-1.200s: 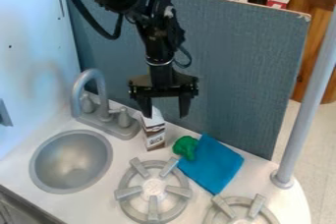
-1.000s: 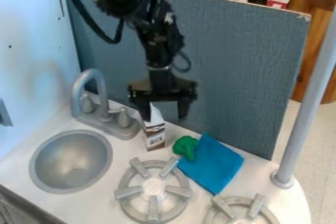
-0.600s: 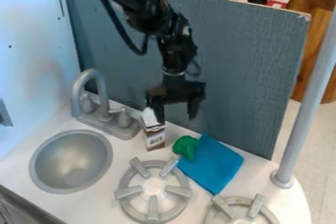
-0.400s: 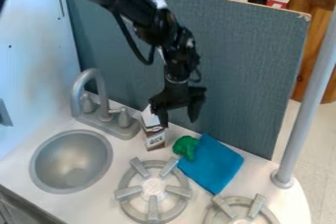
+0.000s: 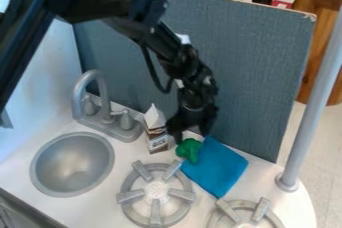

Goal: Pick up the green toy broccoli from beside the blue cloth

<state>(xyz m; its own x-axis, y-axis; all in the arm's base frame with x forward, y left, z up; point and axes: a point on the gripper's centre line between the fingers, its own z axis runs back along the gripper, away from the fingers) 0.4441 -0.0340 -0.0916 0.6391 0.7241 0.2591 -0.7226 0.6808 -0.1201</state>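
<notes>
The black gripper (image 5: pixel 192 136) hangs low near the back panel, open, with its fingertips just above and behind the green broccoli-like toy (image 5: pixel 190 150). That toy lies against the left edge of a blue cloth (image 5: pixel 215 167) spread on the counter. A brown and white carton (image 5: pixel 156 131) stands upright just left of the gripper. Whether a fingertip touches the green toy, I cannot tell.
A grey faucet (image 5: pixel 101 103) and a round sink (image 5: pixel 72 164) are on the left. Two grey burners lie in front, one (image 5: pixel 156 195) below the green toy and another (image 5: pixel 246 215) at lower right. A grey pole (image 5: pixel 312 103) rises at right; a blue-grey panel (image 5: pixel 257 72) stands behind.
The gripper has moved right and down, from above the carton to the green toy, and the arm now reaches farther in from the upper left. Carton, toy and cloth have stayed put.
</notes>
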